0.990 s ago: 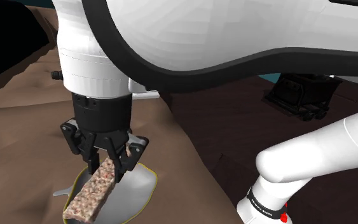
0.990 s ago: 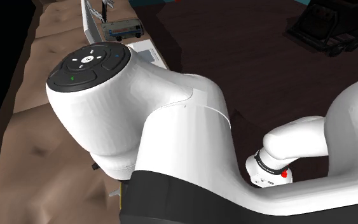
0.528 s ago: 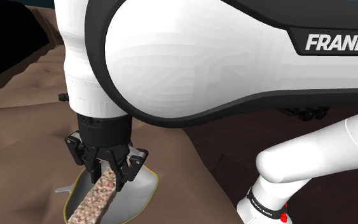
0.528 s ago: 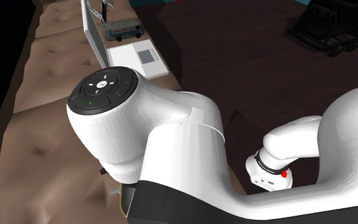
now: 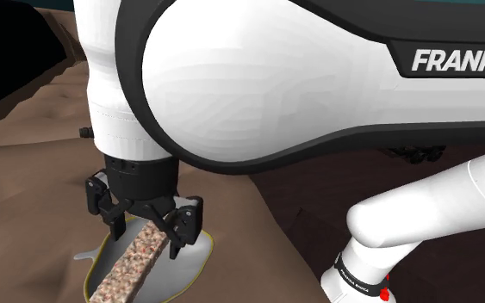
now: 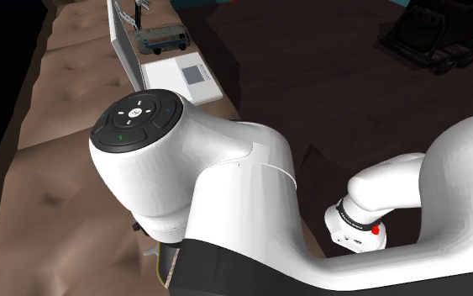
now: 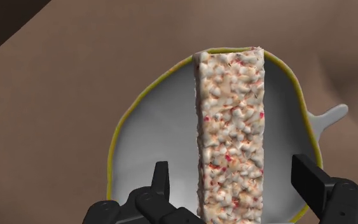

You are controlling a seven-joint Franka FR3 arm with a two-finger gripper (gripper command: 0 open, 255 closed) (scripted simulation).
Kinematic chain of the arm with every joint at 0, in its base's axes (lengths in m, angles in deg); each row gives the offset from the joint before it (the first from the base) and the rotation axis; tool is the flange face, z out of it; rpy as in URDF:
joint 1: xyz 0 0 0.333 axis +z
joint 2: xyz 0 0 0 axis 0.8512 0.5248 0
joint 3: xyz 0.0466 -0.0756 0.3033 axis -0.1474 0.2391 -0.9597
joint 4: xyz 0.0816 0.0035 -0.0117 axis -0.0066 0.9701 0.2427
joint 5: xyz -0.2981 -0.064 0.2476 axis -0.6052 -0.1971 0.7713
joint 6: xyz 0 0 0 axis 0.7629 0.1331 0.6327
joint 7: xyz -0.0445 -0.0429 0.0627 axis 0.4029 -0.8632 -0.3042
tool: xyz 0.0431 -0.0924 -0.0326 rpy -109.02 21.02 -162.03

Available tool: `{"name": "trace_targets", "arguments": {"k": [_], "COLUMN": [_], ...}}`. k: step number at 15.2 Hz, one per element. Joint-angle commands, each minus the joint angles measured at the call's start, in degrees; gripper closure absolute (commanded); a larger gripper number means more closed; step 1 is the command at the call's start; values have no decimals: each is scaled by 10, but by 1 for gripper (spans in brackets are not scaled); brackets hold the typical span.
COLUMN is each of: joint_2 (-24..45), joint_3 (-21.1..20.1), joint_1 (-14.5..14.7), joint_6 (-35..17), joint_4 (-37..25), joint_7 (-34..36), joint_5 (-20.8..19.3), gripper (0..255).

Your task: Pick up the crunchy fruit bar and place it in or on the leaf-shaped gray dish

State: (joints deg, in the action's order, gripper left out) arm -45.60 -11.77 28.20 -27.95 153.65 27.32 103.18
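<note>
The fruit bar, a long pale slab of puffed grains with red flecks, lies across the leaf-shaped grey dish, which has a yellow rim. My gripper hangs just above it, open. Its fingers stand on either side of the bar's near end with gaps to both sides. In the shoulder view the gripper straddles the bar low over the dish. The bar's lower end passes out of that view.
The dish sits on a brown, uneven surface near its edge, with dark floor beyond. A white laptop stands farther along the surface. A dark cart is on the floor. The arm's white bulk covers the gripper in the second exterior view.
The gripper came down towards the dish with the bar, then its fingers spread apart and let go. The bar now rests in the dish.
</note>
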Motion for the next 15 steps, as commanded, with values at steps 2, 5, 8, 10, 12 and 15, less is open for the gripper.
{"name": "trace_targets", "arguments": {"k": [2,5,8,10,12,15], "joint_2": [0,5,12,12,12,12], "joint_3": [0,13,20,20,20,20], "joint_1": [0,-1,-5,-5,-5,-5], "joint_6": [0,35,66,66,66,66], "joint_4": [0,-35,-70,-70,-70,-70], "joint_7": [0,6,13,13,13,13], "joint_5": [0,-9,-18,-18,-18,-18], "gripper": [0,0,0,0,0,0]}}
